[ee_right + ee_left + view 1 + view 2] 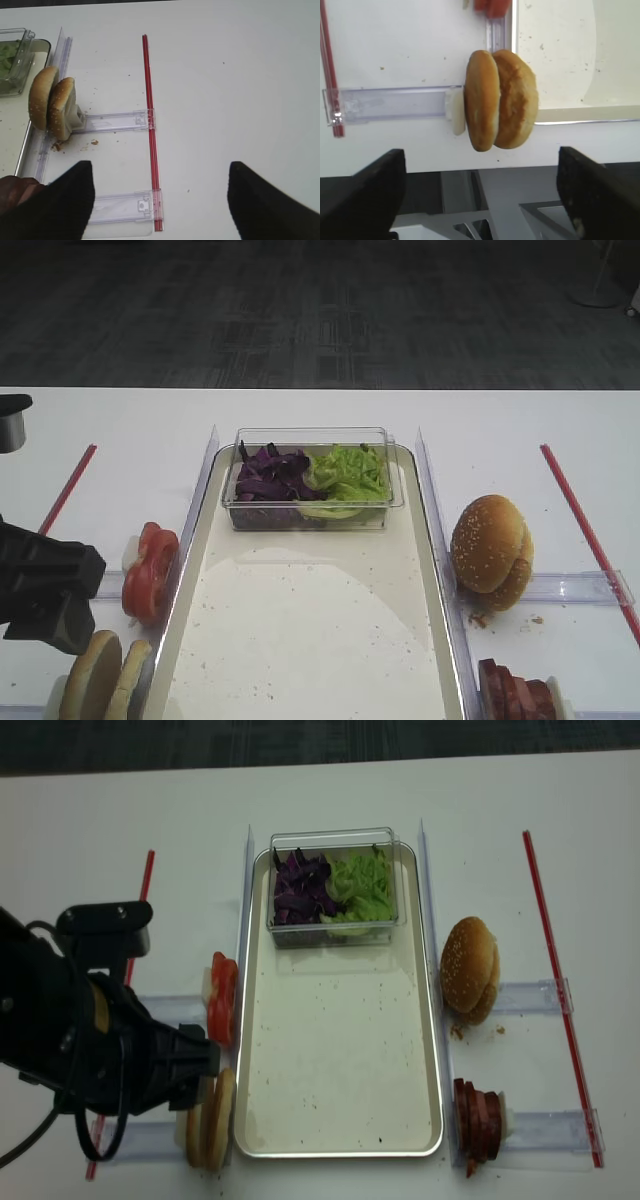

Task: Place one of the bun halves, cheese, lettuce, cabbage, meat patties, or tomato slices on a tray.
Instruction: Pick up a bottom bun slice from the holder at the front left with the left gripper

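Observation:
Two flat bun halves (500, 100) stand on edge in a clear holder at the table's front left, also in the overhead view (210, 1120). My left gripper (480, 200) hangs open above them, not touching. Tomato slices (222, 1000) stand just beyond. The cream tray (340, 1050) lies in the middle. A clear box at its far end holds cabbage (298, 890) and lettuce (362, 885). Meat patties (480, 1115) stand at the front right. My right gripper (160, 205) is open above bare table beside them. No cheese is in view.
Sesame-seeded buns (470, 970) stand on edge right of the tray. Red strips (555, 970) and clear plastic rails (117, 121) lie on the white table on both sides. The table's front edge runs just below the bun halves. My left arm (100, 1040) covers the front left corner.

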